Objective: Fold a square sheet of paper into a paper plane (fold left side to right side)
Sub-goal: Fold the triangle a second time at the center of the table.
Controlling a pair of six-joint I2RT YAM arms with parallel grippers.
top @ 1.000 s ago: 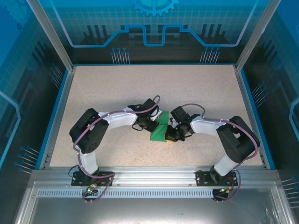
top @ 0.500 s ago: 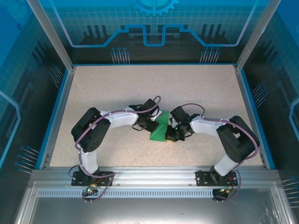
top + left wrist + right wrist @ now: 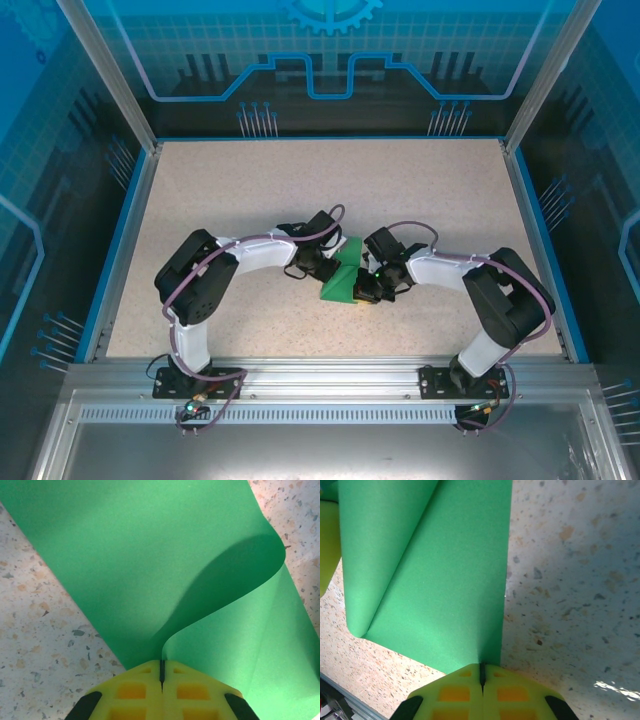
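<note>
The green sheet of paper (image 3: pixel 340 282) lies near the middle of the speckled surface (image 3: pixel 250 190), between the two arms. It is partly folded over, with one side curling up off the surface. The left gripper (image 3: pixel 161 666) is clenched on the lifted, curving edge of the sheet. The right gripper (image 3: pixel 481 667) is clenched on a straight edge of it, close to the surface.

One square sheet of paper (image 3: pixel 338 284), green, at frame centre. Two arms: left arm (image 3: pixel 250 255), right arm (image 3: pixel 452 272). Two tools: left tool (image 3: pixel 161 672), right tool (image 3: pixel 481 672). One speckled counter (image 3: pixel 300 190).
</note>
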